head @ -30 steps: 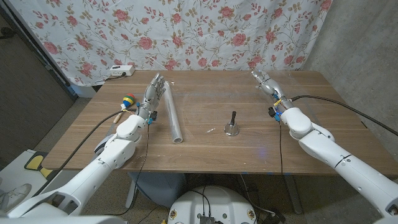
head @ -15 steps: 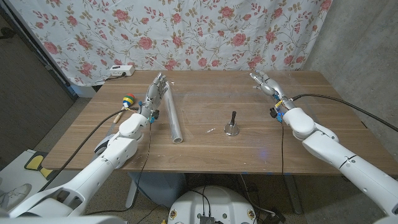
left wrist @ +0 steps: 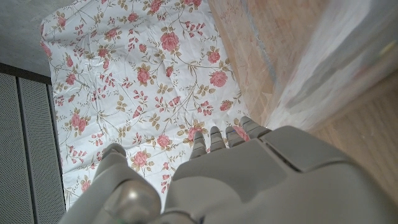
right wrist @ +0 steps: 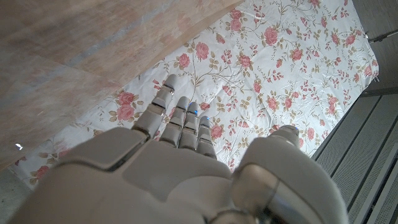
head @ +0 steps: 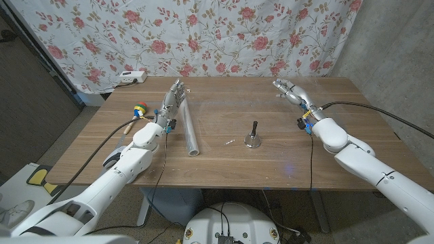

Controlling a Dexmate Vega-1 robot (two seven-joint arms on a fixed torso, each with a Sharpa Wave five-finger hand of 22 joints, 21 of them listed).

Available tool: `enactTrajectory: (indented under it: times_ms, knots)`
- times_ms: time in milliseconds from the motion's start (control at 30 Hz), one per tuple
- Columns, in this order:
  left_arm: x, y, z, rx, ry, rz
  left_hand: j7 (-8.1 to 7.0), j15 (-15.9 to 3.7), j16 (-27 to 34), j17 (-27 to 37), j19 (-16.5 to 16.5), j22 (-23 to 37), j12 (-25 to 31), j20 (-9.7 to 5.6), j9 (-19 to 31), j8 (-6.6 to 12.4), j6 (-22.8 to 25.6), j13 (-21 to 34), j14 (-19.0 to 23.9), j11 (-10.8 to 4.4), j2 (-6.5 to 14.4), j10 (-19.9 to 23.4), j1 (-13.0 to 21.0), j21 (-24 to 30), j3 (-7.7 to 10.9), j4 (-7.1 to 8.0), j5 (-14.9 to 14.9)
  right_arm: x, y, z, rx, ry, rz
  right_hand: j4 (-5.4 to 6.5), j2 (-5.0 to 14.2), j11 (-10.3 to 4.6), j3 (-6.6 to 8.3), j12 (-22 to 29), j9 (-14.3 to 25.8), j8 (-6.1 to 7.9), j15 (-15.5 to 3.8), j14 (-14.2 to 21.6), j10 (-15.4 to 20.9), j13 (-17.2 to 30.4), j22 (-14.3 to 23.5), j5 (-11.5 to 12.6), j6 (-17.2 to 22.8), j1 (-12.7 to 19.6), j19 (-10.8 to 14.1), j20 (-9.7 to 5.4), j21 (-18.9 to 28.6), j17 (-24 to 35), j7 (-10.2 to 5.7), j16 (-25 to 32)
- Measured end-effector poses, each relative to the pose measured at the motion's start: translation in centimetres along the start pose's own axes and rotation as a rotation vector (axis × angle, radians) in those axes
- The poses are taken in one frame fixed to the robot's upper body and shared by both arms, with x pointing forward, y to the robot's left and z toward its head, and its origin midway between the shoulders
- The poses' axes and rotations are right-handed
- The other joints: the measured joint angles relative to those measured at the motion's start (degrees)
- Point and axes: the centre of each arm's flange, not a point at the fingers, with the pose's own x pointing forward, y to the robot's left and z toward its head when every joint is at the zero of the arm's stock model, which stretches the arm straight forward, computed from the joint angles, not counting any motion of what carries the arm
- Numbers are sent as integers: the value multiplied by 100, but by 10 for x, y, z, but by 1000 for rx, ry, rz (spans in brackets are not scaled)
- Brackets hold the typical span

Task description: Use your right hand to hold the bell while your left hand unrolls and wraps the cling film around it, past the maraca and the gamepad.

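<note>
A small metal bell (head: 253,138) with a black handle stands upright near the middle of the wooden table (head: 285,163). The cling film roll (head: 188,125) lies to its left, pointing away from me; it also shows as a pale tube (left wrist: 336,74) in the left wrist view. My left hand (head: 173,102) is open, fingers stretched out beside the roll's far end (left wrist: 249,180). My right hand (head: 290,90) is open and holds nothing, far right of the bell toward the back edge (right wrist: 174,162). A colourful maraca (head: 139,110) lies left of my left hand.
A white power strip (head: 133,76) sits at the table's back left corner. A flowered cloth (head: 203,34) hangs behind the table. A grey object (head: 112,158) lies by the left edge under my left arm. A tiny white scrap (head: 230,141) lies left of the bell.
Both arms have moved slightly to the right; the left hand has shifted a little toward the roll's far end. Bell and roll have not moved.
</note>
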Motion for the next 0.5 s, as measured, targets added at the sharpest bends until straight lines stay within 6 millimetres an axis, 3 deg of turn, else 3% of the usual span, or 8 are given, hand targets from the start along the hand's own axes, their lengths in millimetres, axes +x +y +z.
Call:
enactTrajectory:
  times_ms: [200, 400, 500]
  knots:
    - [1, -1, -2, -5, 3, -1, 0, 0, 0, 0, 0, 0, 0, 0, 0, 0, 0, 0, 0, 0, 30, 0, 30, 0, 0, 0, 0, -4, -2, 1, -17, -7, -8, -70, 62, -67, 70, 86, 0, 45, -7, 297, 331, 4, 27, -45, 303, 107, 216, -52, 67, 40, -32, 131]
    - [1, -2, -3, -5, 7, -5, 0, 0, 0, 0, 0, 0, 0, 0, 0, 0, 0, 0, 0, 0, 31, 0, 31, 0, 0, 0, 0, -9, -2, 2, -34, -6, -21, -84, 228, -82, 213, 149, 1, 83, -14, 712, 562, 69, 143, -89, 595, 209, 368, 142, 220, 280, -143, 430]
    - [2, -2, -3, -6, 7, -8, 0, 0, 0, 0, 0, 0, 0, 0, 0, 0, 0, 0, 0, 0, 31, 0, 31, 0, 0, 0, 0, -11, -1, 3, -42, -5, -31, -68, 234, -101, 230, 149, 1, 83, -13, 809, 581, 82, 186, -94, 655, 203, 441, 153, 270, 386, -141, 529]
